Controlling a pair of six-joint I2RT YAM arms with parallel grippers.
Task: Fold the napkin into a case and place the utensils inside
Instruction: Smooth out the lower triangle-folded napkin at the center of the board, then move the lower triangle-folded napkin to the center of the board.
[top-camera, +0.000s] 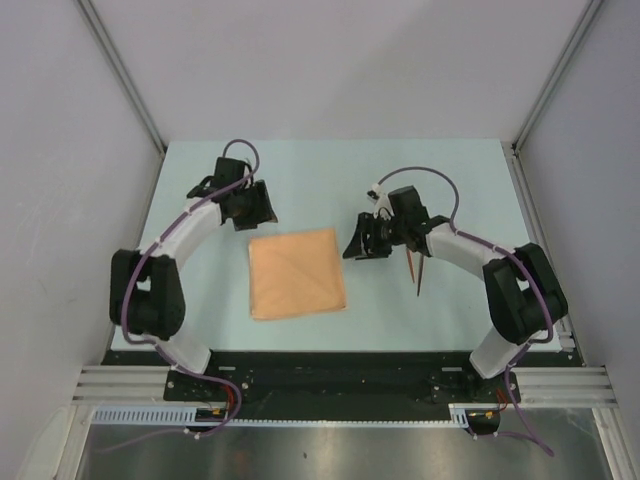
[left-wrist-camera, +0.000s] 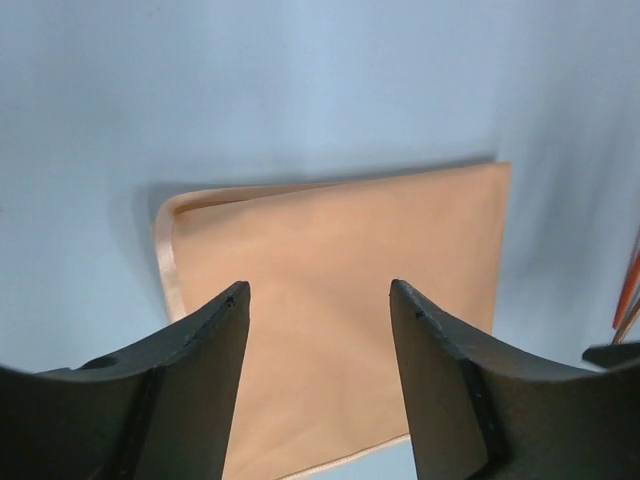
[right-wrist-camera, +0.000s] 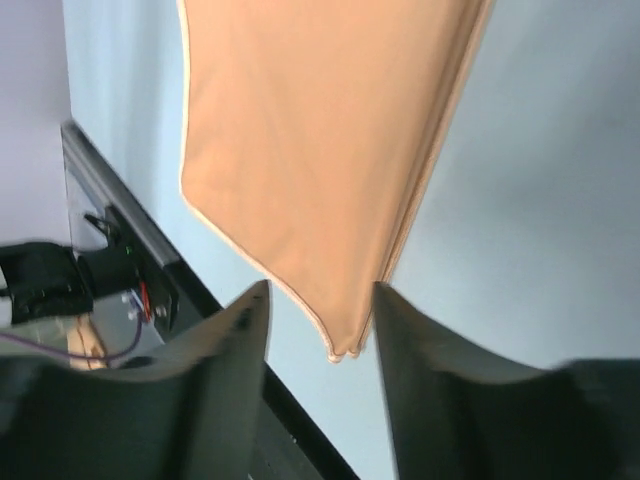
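At the middle of the pale blue-green table (top-camera: 330, 180), we see the peach-orange square cloth napkin (top-camera: 297, 273) lying flat, still a broad square rather than a narrow case. The left gripper (top-camera: 250, 205) hangs just beyond its far-left corner and the right gripper (top-camera: 362, 243) just off its far-right corner. Both have their jaws parted and hold nothing. The two thin reddish-brown wooden utensils (top-camera: 416, 272) lie on the table close beside the right forearm, apart from the cloth. We judge two risks. A pinch at a corner could catch only some of the stacked layers, pulling the fold open or skewing it. A sweep of the right arm could knock the utensils away. Only the right wrist view shows the several cloth edges stacked at the napkin's corner (right-wrist-camera: 340, 345), seen between its own fingers. The left wrist view alone shows a paler hem turned up along one edge (left-wrist-camera: 165, 250), with the utensils as a mere sliver at its right border. The overhead view alone shows both arms, the whole cloth and a faint diagonal crease.
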